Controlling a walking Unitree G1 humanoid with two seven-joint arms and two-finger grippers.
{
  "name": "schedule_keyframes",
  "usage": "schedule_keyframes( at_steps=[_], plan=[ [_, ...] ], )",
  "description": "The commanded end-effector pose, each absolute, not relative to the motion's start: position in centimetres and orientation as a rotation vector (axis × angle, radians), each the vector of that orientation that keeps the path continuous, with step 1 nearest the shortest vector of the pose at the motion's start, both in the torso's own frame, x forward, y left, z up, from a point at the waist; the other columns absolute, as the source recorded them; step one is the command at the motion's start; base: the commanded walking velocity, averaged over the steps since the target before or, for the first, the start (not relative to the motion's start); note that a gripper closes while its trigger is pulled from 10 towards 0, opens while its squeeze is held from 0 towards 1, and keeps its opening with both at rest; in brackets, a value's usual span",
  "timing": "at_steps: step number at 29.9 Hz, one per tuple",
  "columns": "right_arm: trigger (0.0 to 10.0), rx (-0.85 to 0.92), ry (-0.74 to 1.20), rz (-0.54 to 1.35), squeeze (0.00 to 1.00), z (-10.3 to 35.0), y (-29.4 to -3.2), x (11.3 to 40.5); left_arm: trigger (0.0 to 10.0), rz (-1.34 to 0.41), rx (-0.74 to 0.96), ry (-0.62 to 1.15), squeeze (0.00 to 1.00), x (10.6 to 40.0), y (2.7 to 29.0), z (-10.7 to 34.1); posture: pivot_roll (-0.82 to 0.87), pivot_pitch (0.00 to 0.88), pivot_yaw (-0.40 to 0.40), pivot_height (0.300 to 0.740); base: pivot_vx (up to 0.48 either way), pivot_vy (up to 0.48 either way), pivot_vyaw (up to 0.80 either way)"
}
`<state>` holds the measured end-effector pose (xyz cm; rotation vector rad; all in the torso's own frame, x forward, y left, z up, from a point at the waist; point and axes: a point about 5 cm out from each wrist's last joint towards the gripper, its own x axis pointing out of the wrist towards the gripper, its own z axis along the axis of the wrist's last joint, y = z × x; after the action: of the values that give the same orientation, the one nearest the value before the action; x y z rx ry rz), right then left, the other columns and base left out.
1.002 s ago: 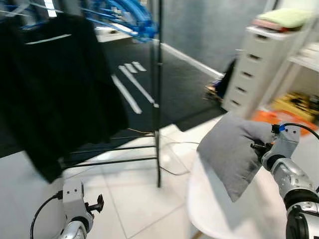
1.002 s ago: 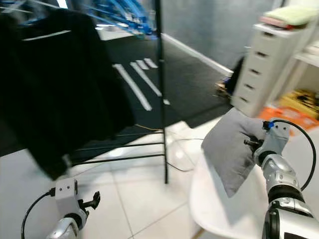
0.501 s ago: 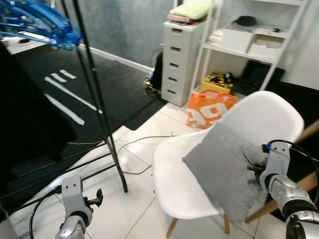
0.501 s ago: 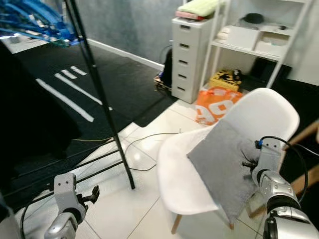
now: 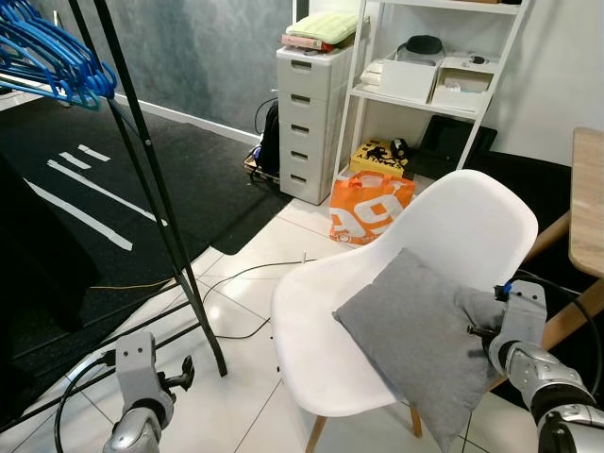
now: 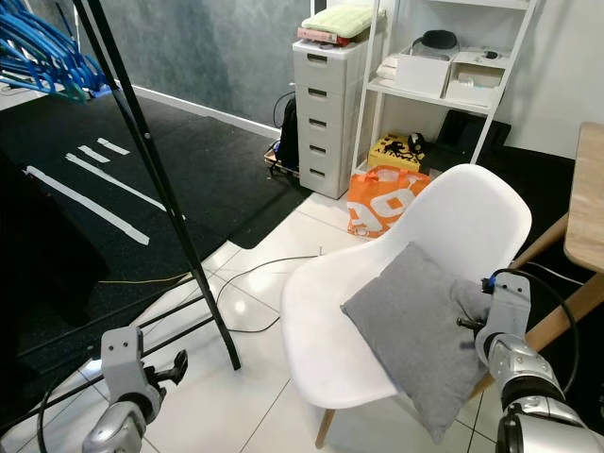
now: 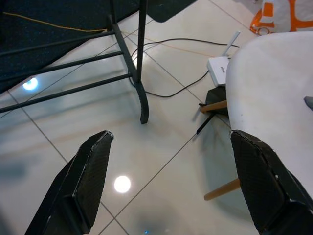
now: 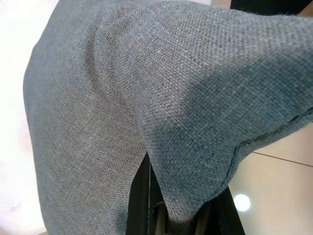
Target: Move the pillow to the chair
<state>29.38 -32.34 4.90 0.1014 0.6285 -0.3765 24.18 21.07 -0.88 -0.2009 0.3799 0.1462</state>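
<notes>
A grey pillow (image 5: 420,338) lies over the seat of a white shell chair (image 5: 472,226) with wooden legs, its lower corner hanging past the seat's front edge. My right gripper (image 5: 481,327) is shut on the pillow's right edge, and the grey cloth (image 8: 146,112) drapes over its black fingers (image 8: 146,205). My left gripper (image 7: 171,191) hangs low at the left, open above the tiled floor, with the chair's white seat edge (image 7: 274,98) beside it.
A black clothes rack (image 5: 160,217) with blue hangers (image 5: 57,57) stands to the left, cables (image 5: 245,274) running across the tiles. Behind the chair are a white drawer unit (image 5: 311,113), a white shelf (image 5: 444,85), an orange bag (image 5: 370,206) and a wooden table edge (image 5: 587,198).
The view has swung to the right, bringing the whole chair and the shelves into sight. The pillow has come lower and now rests over the seat, still held by my right gripper.
</notes>
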Motion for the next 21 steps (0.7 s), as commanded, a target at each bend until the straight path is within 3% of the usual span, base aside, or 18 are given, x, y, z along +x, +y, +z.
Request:
schedule_keyframes(
  at_steps=[1, 21],
  plan=[
    [10.0, 0.13, 0.607, -0.389, 0.0, 4.8, -32.3, 29.3, 10.0, 0.158, -0.194, 0.378, 0.0, 23.8, 21.6, -0.9, -0.22, 0.0, 0.021, 0.74, 0.0, 0.0, -0.69],
    [10.0, 0.139, 0.604, -0.373, 0.0, 4.6, -32.0, 29.3, 10.0, 0.097, -0.219, 0.317, 0.0, 24.6, 21.4, 0.3, -0.22, 0.0, 0.024, 0.74, 0.0, 0.0, -0.7]
  ],
)
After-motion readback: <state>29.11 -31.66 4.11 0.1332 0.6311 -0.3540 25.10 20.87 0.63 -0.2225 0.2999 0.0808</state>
